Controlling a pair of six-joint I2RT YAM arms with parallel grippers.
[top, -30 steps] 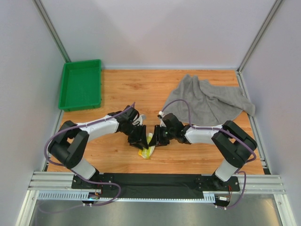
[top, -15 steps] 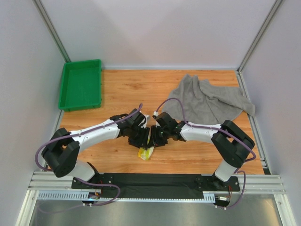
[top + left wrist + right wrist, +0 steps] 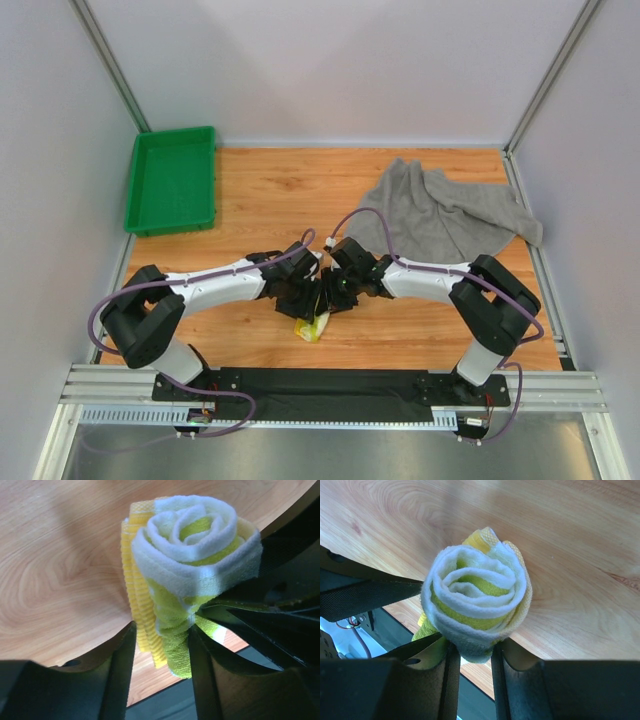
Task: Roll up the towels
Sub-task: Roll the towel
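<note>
Clamping rolled white-yellow towel [image 3: 477, 595]: right jaws were nearly closed | left jaws stood wider astride its tail, grip indeterminable | grey towel [image 3: 445, 215] lay beyond right jaws

Green tray [image 3: 172, 180] at far-left corner, wooden table [image 3: 270, 190] (light grain).

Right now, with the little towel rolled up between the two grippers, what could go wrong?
The right gripper pinches only one edge of the small towel, so its spiral could spring open on release. A loose green-yellow tail hangs between the fingers of the left gripper; it may snag and drag the roll undone.
</note>
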